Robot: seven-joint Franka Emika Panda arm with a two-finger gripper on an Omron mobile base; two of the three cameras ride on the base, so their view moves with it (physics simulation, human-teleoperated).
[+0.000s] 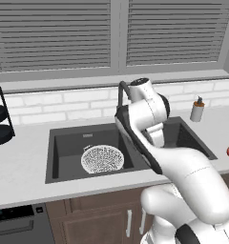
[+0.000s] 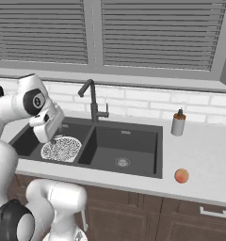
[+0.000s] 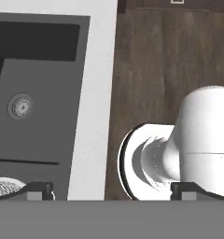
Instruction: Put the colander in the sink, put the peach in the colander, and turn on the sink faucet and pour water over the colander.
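No readable text, labels, brands, numbers or signs on anything.

A kitchen: double-basin sink (image 2: pixel 133 157), faucet (image 2: pixel 92 101), tiled backsplash (image 2: pixel 148 106), wooden cabinets (image 2: pixel 181 221).

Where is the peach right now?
The peach sits on the counter to the right of the sink, near the front edge and in front of the soap bottle, well away from the colander.

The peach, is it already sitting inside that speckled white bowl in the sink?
No. The peach lies on the counter to the right of the sink, while the colander sits in the left basin.
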